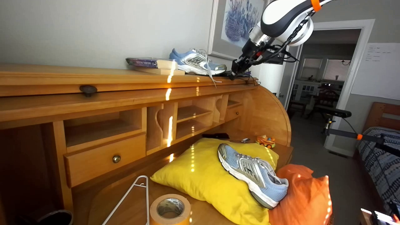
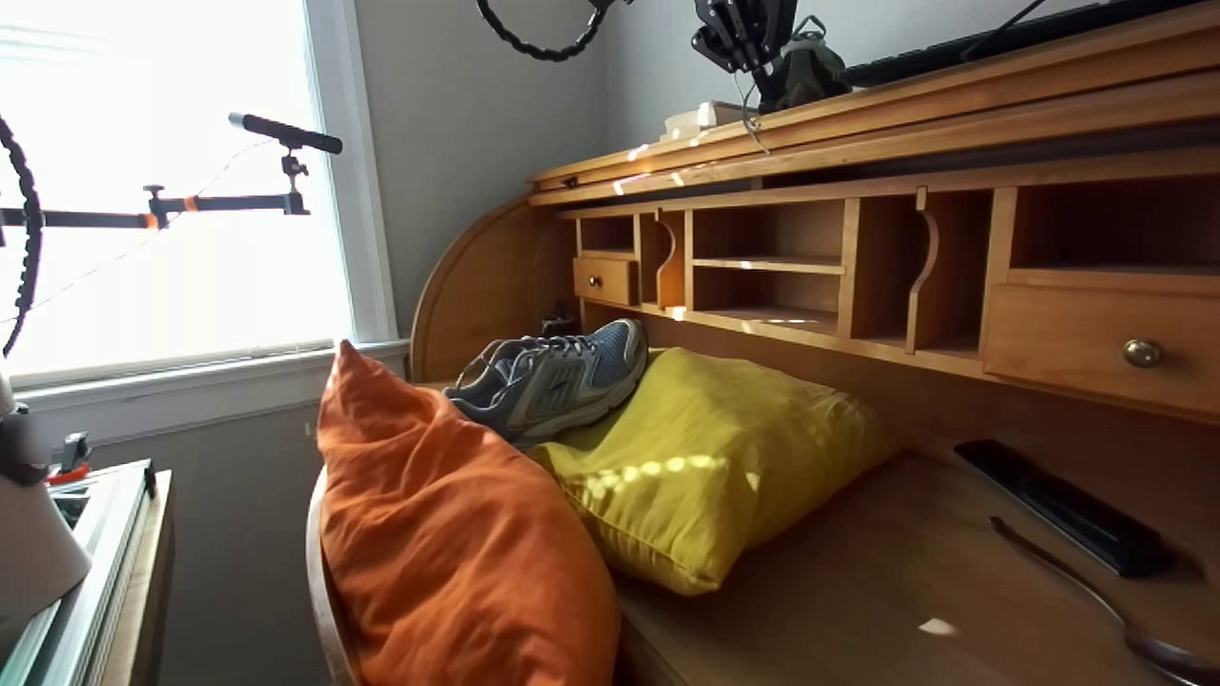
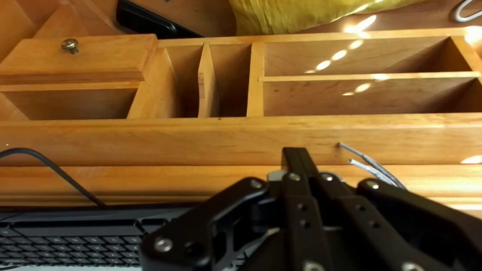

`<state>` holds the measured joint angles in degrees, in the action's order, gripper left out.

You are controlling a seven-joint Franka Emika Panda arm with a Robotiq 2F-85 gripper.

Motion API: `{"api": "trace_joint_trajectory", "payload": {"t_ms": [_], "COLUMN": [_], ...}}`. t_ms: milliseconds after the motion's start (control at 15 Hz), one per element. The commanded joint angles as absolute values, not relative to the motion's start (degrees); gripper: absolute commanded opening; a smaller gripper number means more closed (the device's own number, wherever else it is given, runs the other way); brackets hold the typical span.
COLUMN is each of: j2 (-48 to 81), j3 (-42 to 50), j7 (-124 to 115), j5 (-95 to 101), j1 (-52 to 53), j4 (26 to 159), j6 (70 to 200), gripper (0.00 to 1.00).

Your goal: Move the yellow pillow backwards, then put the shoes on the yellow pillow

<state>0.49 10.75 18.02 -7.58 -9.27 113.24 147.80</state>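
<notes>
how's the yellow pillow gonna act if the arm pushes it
The yellow pillow would probably squash and fold before sliding, judging by its creased, bulging fabric. It's likely light for its size, being a plump cushion, but the shoe lying tilted on it may slip or tip.

Yellow pillow (image 1: 200, 181), blue-and-silver shoes (image 1: 250, 173), orange cushion (image 2: 457, 553), black claw (image 3: 298, 160), blue patterned bedspread (image 1: 382, 157)
</notes>
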Motion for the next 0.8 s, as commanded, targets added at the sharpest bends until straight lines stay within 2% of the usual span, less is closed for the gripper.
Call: {"api": "trace_joint_trajectory", "payload": {"t_ms": [0,333,733], "j2": [-2.42,-7.12,-5.87], "j3": [9.59,7.64,7.91], "j7": [16.16,13.06,15.04], "j5": [-5.49,-1.41,-2.12], "j1": [-8.80,-7.49,-6.89], "j4": [114.37,114.12,112.07], "j6": [146.38,145.97,149.16], "gripper": [0.00,0.00,0.00]}}
